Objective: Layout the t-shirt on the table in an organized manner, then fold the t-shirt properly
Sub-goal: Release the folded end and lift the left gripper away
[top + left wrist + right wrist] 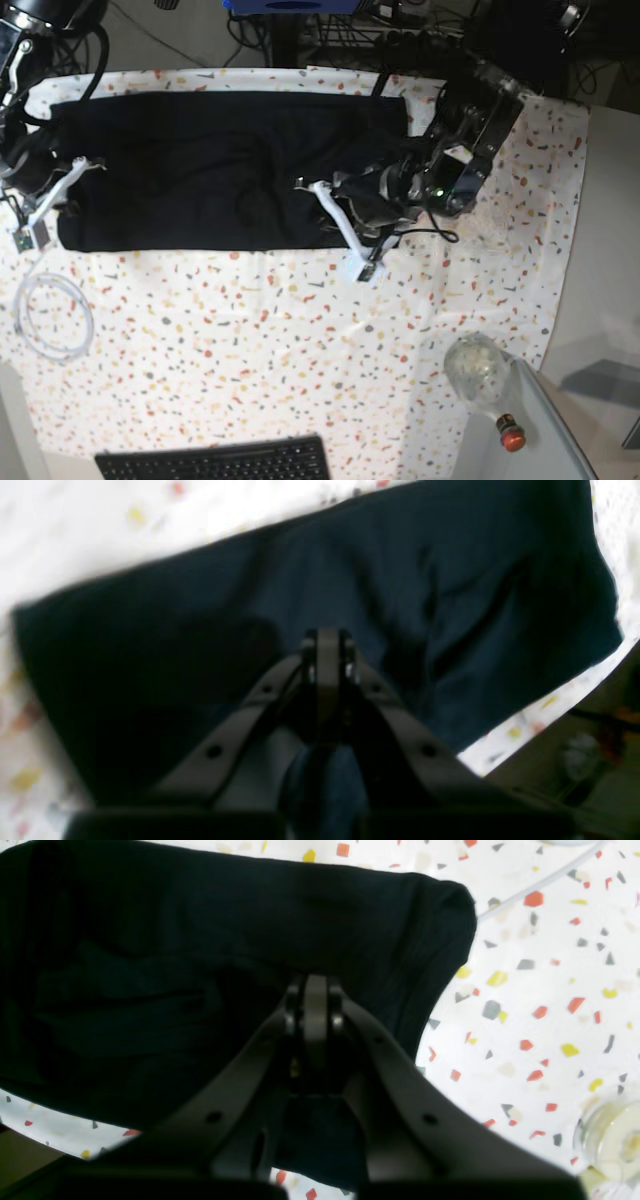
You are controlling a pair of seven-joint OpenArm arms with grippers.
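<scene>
Clearly the table [300, 330], covered with a white speckled cloth, fills most of the base view. On its far half lies the t-shirt [200, 165], folded into a long dark band whose long axis runs left to right. Near it, the left gripper [327, 645] and the right gripper [315, 995] hang over the fabric, both clenched, grasping nothing. A keyboard [215, 462] lies at the near edge.

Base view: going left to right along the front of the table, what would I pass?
White cable loop → black keyboard → clear jar → small bottle with a red cap.
</scene>
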